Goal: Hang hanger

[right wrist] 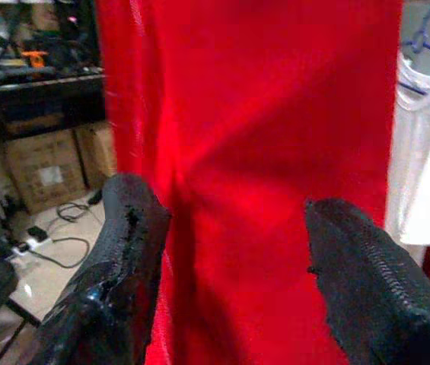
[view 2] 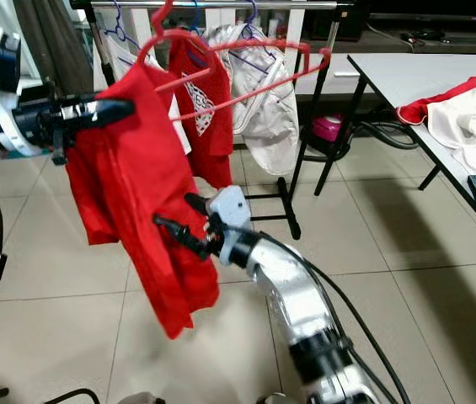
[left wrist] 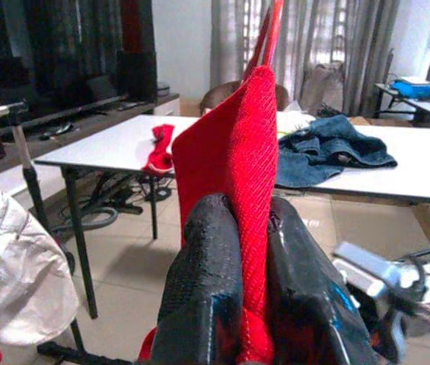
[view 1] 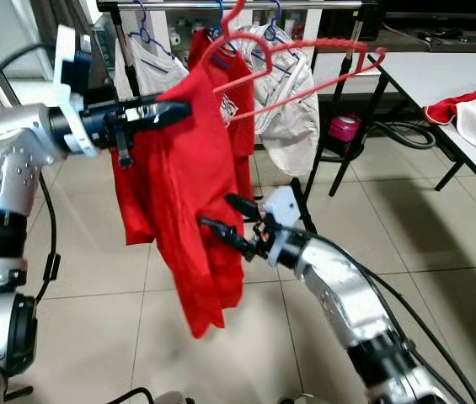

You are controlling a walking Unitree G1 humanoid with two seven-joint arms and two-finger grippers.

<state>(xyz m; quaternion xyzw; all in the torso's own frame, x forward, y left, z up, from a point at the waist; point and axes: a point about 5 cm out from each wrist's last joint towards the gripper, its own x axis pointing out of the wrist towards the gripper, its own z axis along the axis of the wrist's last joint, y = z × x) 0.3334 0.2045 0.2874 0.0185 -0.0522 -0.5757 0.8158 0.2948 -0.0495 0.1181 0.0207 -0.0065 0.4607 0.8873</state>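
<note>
Right gripper [view 1: 225,212]: nearest item, arm reaching up from below; two black fingers [right wrist: 127,251] spread wide, nothing between them, tips pointed at the lower half of the red shirt [view 1: 191,210], just beside the cloth; contact cannot be told.

Left gripper [view 1: 170,112]: extended level from the robot's left, fingers [left wrist: 203,281] closed tight on a fold of the red shirt at its shoulder, cloth pinched between both pads.

Red hanger [view 1: 305,63]: carries the red shirt, tilted, far end raised toward the table; hook [view 1: 231,17] up near the rack rail [view 1: 238,5], whether it rests on the rail cannot be told. The shirt hangs down from the left gripper's hold.

Clothes rack: black frame, holding a white garment [view 1: 286,118] and another red garment [view 1: 236,109] on blue hangers [view 1: 143,32].

White table [view 1: 448,84]: to the robot's right, bearing red and white clothing [view 2: 465,109] and blue denim [left wrist: 329,148].

Tiled floor [view 1: 389,227]: beneath all.
</note>
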